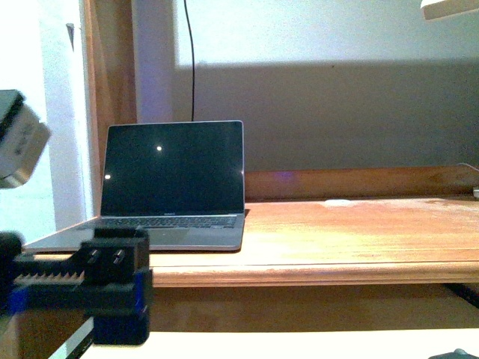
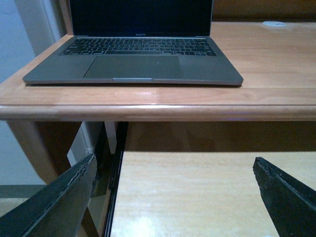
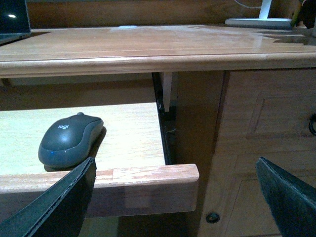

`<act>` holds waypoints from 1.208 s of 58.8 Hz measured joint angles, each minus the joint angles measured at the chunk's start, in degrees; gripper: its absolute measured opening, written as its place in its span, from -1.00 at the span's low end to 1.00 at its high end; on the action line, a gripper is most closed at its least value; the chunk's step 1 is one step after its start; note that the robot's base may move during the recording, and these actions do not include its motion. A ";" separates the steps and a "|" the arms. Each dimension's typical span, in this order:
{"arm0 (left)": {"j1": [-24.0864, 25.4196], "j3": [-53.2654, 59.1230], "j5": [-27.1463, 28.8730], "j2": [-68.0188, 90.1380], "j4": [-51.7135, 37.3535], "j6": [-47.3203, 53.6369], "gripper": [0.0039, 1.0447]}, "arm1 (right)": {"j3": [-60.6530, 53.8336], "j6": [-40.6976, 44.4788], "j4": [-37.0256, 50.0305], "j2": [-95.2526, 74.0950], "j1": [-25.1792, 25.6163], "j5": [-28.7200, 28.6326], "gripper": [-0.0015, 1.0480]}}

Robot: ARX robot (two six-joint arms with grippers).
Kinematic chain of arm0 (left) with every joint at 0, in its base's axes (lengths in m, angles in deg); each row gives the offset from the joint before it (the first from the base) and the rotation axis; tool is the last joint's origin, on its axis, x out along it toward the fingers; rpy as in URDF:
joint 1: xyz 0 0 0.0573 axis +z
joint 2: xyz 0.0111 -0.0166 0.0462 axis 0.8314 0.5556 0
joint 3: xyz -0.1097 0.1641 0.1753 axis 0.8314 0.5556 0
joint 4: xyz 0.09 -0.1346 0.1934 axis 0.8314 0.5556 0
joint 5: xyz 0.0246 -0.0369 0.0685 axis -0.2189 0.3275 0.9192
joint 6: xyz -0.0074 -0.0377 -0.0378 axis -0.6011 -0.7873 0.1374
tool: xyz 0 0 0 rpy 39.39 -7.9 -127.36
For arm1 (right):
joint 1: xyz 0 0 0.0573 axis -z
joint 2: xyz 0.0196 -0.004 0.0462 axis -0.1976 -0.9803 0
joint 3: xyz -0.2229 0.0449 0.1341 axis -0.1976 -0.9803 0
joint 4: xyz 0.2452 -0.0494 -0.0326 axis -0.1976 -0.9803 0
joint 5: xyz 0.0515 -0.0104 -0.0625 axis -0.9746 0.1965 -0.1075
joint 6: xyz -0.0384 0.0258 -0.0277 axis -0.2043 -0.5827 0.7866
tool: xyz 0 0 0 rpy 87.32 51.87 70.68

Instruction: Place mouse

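Mouse [image 3: 69,140] is sitting by the pull-out tray's [image 3: 148,178] front edge; the right pincer [image 3: 175,163], gaping apart, is probably needing centring over its dome before closing.

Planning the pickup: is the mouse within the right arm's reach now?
Likely yes: the right pincer is open, and the mouse lies uncovered on the pull-out shelf just ahead, nothing between them.

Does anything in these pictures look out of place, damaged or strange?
Only one thing: the mouse lies on the pulled-out tray under the desk top, near the tray's front edge, away from the laptop above. Nothing looks spilled or damaged.
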 joint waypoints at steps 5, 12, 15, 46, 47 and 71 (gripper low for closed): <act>-4.04 5.90 4.92 -8.28 2.67 -2.05 0.86 | 0.00 0.00 0.00 0.00 0.00 0.00 0.86; -6.91 14.10 12.15 -21.62 4.20 0.11 0.65 | 0.00 0.00 0.00 0.00 0.00 -0.02 0.86; -5.38 17.11 11.32 -28.09 7.28 1.60 0.48 | 0.00 0.00 0.00 0.00 0.00 0.07 0.86; 25.88 28.41 -21.22 -63.12 27.85 3.80 -0.95 | 0.17 -0.22 -0.70 -0.59 0.02 -1.33 0.86; 27.52 28.41 -22.51 -63.25 27.87 3.82 -0.95 | 0.92 -0.50 -2.40 -1.73 -0.04 -3.63 0.86; 31.39 28.41 -24.35 -63.45 28.04 3.82 -0.95 | 18.53 0.63 16.09 -45.07 -22.97 6.54 0.86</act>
